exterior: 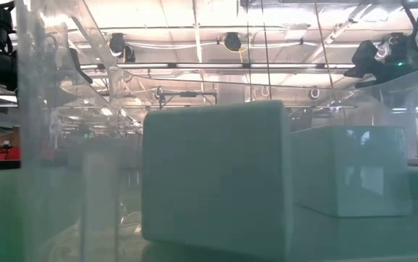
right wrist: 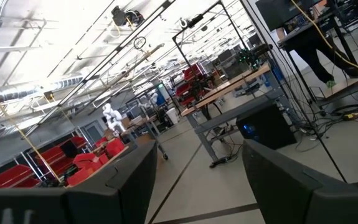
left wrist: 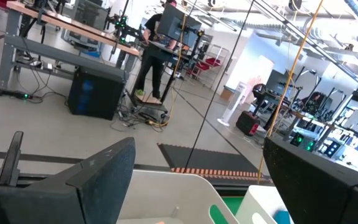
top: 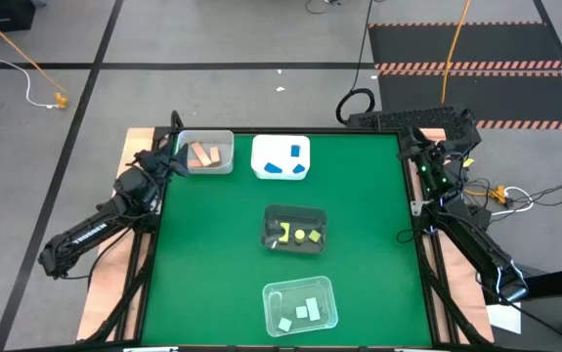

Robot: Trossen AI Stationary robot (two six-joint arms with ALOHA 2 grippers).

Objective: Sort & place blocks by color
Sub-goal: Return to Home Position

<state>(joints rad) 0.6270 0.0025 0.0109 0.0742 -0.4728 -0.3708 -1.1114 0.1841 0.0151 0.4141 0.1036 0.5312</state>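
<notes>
**All sorted, now don't knock anything on the way home**

I'll place everything from the black bin (top: 294, 233) at mid-table. It holds the yellow and yellow-green blocks (top: 298, 235). Ahead of it sits the white bin (top: 281, 145) with the blue blocks (top: 282, 166). Ahead and to its left is the far clear bin (top: 224, 137) with the tan blocks (top: 202, 154). Behind it, nearest my base, is the near clear bin (top: 269, 293) with the pale mint blocks (top: 302, 311). I see no block loose on the mat (top: 202, 254), so I judge the sorting finished and only the move home left.

My left gripper (top: 173, 158) is ahead and well left of the black bin, just beside the far clear bin's left wall. Its jaws are apart and empty. My right gripper (top: 419, 154) is ahead and well right of the black bin, at the mat's edge, jaws also apart with nothing between them.

The risk is on my left. If that wrist swings inward as it folds back, an open finger could catch the far clear bin's rim. That could drag the bin or tip the tan blocks out. Pulling straight back and outward should avoid it. On my right, cables lie off the table beside the arm, and a wide elbow sweep might snag them.
</notes>
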